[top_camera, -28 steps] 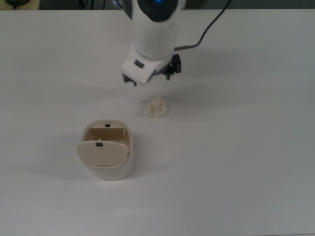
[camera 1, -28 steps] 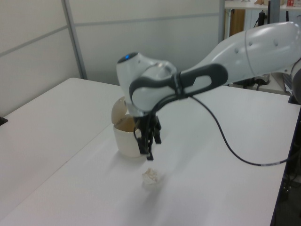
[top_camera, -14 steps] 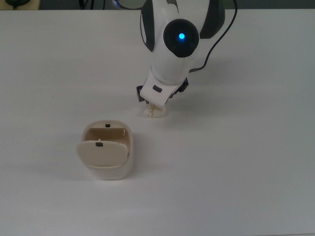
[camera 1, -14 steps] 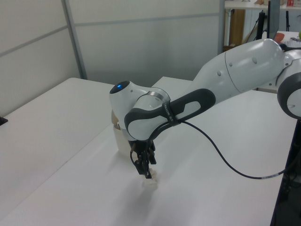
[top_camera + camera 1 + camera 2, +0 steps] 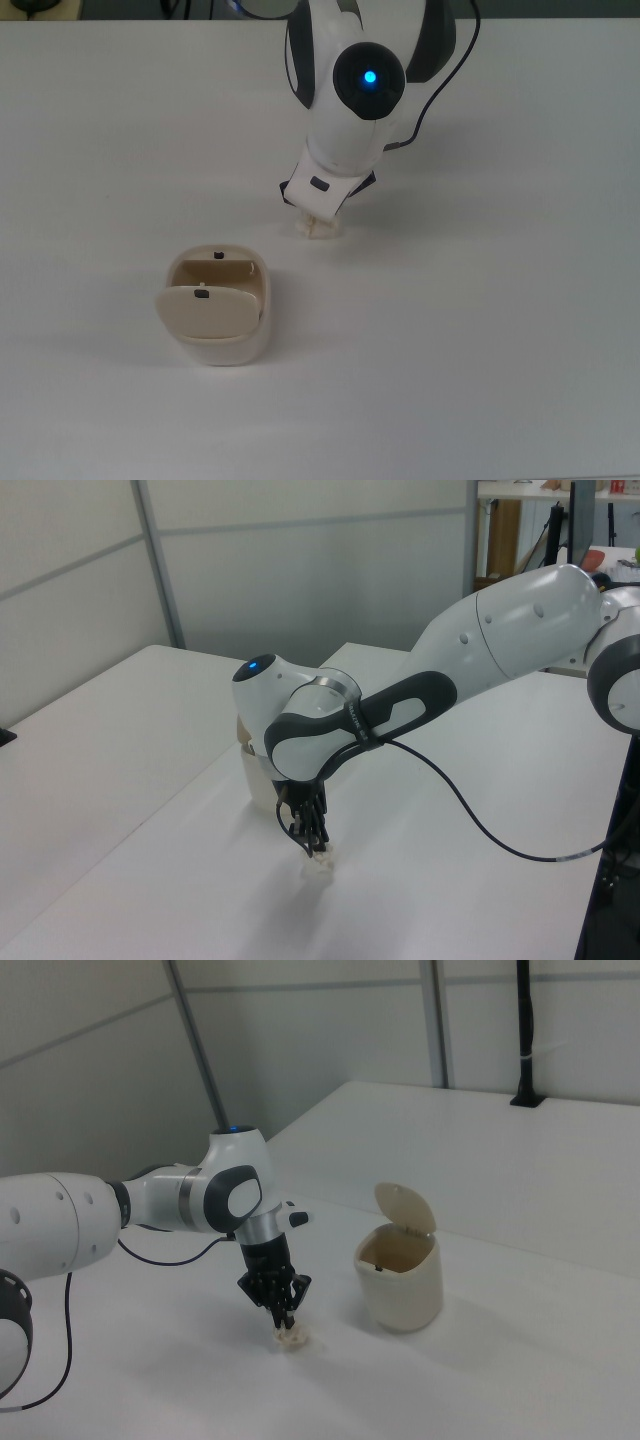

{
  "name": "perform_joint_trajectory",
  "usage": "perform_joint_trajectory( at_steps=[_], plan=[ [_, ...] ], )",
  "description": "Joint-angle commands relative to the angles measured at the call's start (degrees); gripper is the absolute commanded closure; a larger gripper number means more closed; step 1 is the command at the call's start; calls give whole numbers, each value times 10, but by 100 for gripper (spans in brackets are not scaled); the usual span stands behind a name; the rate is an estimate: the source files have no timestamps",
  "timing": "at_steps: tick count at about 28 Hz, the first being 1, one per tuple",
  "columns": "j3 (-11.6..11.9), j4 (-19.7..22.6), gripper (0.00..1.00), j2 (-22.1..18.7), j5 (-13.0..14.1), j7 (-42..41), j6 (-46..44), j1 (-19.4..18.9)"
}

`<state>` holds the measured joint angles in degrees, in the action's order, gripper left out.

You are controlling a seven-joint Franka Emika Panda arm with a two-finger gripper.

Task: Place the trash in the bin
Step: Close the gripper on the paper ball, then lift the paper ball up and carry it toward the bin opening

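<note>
The trash (image 5: 322,229), a small off-white wad of tissue, lies on the white table, mostly covered by the arm's hand in the top view. In the right view my gripper (image 5: 286,1324) points straight down with its dark fingertips drawn together on top of the trash (image 5: 293,1339). The left view shows the same pinch, gripper (image 5: 314,847) on the trash (image 5: 320,864). The bin (image 5: 240,345), beige with its swing lid tipped open, stands apart from the wad toward the top view's lower left. In the right view the bin (image 5: 405,1290) is to the gripper's right.
A black cable (image 5: 480,790) runs from the wrist across the table toward the left view's right. Bare white tabletop (image 5: 480,330) surrounds the bin and wad. Grey partition walls (image 5: 330,1030) stand behind the table.
The gripper came down from above onto the wad, and over the last half second its fingers drew in on it. The bin has not moved.
</note>
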<state>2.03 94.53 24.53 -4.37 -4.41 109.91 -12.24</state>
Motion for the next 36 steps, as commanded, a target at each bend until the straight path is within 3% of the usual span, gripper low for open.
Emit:
perform_joint_trajectory(
  at_steps=[1,6,14,22,26,32,36],
  plan=[
    [5,2,90,1,-10,-10,16,-3],
    [9,-3,98,-13,-11,-3,13,-3],
    [21,-4,98,-90,-5,-2,-29,18],
    [22,-19,97,-155,8,-2,-51,76],
    [23,-35,97,-153,38,-2,-25,93],
    [25,-35,96,-135,38,0,71,101],
    [26,-35,96,-120,32,50,143,104]
  ],
)
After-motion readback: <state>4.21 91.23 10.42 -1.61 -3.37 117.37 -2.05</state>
